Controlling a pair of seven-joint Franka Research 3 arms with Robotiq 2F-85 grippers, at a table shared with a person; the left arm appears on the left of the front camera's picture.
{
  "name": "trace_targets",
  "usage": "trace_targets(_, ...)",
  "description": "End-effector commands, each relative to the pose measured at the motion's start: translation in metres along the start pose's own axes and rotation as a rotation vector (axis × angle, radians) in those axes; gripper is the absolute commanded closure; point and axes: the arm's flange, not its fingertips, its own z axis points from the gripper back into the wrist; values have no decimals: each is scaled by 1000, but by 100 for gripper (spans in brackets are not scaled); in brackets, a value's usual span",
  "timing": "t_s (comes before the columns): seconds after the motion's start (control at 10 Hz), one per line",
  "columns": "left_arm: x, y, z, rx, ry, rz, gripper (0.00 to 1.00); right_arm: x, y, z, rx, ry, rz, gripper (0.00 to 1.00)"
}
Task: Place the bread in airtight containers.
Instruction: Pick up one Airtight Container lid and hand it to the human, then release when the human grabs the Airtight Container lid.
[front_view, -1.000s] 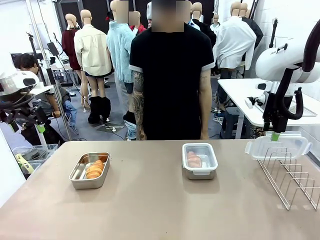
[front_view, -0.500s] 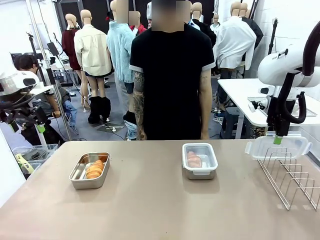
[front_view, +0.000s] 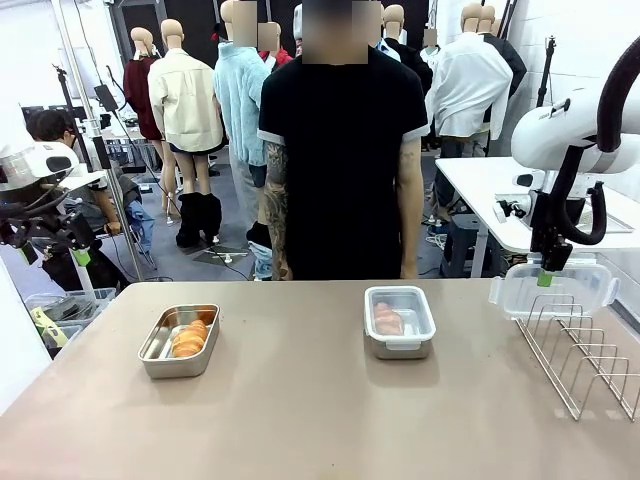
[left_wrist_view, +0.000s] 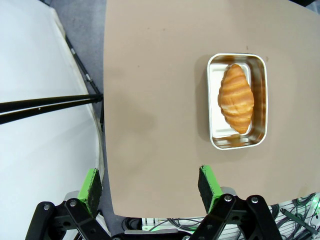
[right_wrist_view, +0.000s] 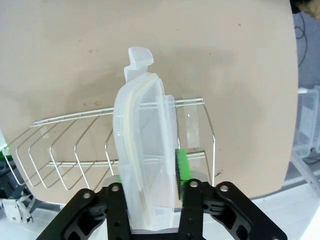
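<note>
One bread (front_view: 188, 338) lies in an uncovered steel airtight container (front_view: 150, 352) at the table's left; the left wrist view looks straight down on this bread (left_wrist_view: 236, 97) in its tin (left_wrist_view: 214, 100). Another bread (front_view: 386, 320) lies in the middle container (front_view: 425, 340), under a clear lid. My left gripper (front_view: 75, 255) hangs open off the table's left edge, its fingers (left_wrist_view: 150, 182) holding nothing. At the right, a clear plastic lid (front_view: 555, 292) stands on edge in the wire rack (front_view: 585, 355). My right gripper (front_view: 545, 278) is shut on that lid (right_wrist_view: 145, 150), a green pad (right_wrist_view: 181, 165) pressed against its side.
A person in a black shirt (front_view: 340, 150) stands at the far edge behind the middle container, arms hanging down. The wire rack (right_wrist_view: 75, 145) takes up the table's right end. Bare tabletop (front_view: 300, 420) spreads across the front and between the containers.
My right gripper has come down over the lid's top edge and its jaws have closed on it. The left arm, the bread and the containers have not moved.
</note>
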Motion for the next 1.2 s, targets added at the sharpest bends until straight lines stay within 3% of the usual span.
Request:
trace_targets(0.0,0,1,0,25,-4,15,0,1,-4,3,16,20,-22,100)
trace_targets(1.1,0,1,0,25,-4,15,0,4,-4,2,22,0,-3,100)
